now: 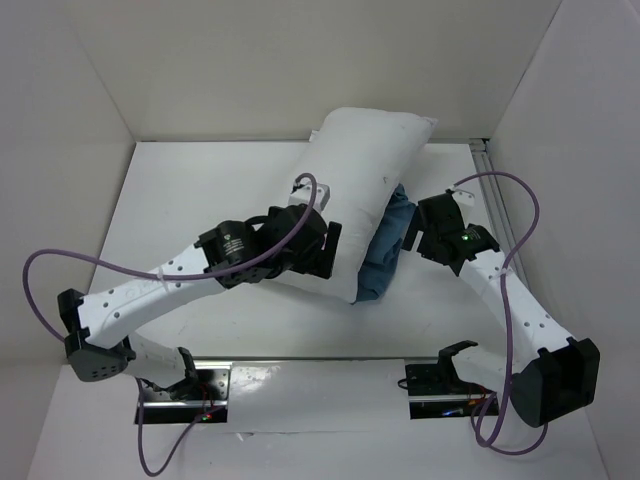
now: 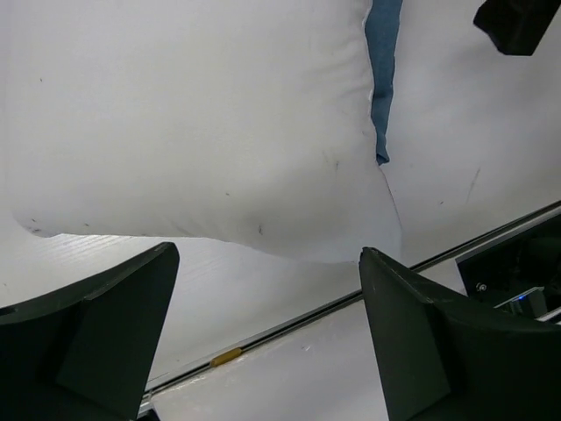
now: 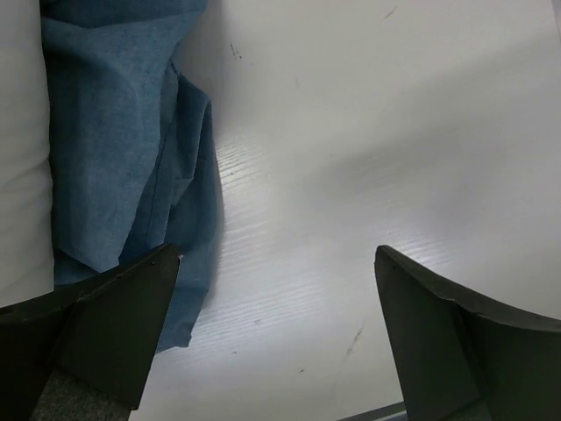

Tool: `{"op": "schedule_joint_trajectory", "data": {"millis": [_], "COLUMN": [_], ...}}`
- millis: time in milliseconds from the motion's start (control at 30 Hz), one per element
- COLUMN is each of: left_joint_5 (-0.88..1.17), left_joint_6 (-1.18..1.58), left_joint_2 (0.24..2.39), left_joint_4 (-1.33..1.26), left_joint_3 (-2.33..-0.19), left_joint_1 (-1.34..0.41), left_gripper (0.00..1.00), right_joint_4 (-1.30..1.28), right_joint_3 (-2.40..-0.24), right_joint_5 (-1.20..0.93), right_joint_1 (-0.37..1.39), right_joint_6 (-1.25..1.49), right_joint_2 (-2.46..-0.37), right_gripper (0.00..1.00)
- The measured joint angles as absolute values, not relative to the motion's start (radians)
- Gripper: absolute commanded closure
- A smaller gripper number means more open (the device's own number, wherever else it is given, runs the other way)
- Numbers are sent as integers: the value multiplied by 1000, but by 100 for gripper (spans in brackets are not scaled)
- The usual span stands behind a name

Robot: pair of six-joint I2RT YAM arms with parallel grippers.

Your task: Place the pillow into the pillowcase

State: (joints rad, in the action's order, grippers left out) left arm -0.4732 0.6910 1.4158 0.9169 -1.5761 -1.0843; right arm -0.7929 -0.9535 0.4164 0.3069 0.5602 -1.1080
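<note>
Left tool (image 1: 332,248) hovers over pillow's (image 1: 375,160) near end.

Bright, even overhead light; soft shadows, sharp focus.

Both jaws spread wide, left arm (image 1: 150,285) and right arm (image 1: 520,300) angling inward

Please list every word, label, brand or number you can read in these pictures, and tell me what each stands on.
No text can be read.
Round label on the left arm: print too small to read.
The pillow and the pillowcase: no writing visible.
</note>
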Motion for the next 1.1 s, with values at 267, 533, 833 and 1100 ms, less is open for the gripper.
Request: {"op": "schedule_joint_trajectory", "data": {"millis": [267, 533, 833, 1100], "left_joint_5": [-440, -380, -436, -389], "left_joint_6": [684, 685, 698, 649], "left_joint_2": [1423, 1531, 1765, 1799], "left_joint_4": [913, 913, 943, 1026], "left_joint_3": [-1576, -1578, -1678, -1837], "left_joint_1": [-1084, -1084, -1077, -902], "left_gripper": [3, 4, 74, 100], "right_joint_4": [-788, -787, -750, -544], "right_joint_3": [-953, -953, -923, -902], "right_joint_5": [399, 377, 273, 52], "right_joint_1": [307, 307, 303, 295], "right_joint_6": [561, 559, 534, 507], "right_joint_2": [-1109, -1103, -1077, -1255], "right_gripper": [0, 0, 0, 0]}}
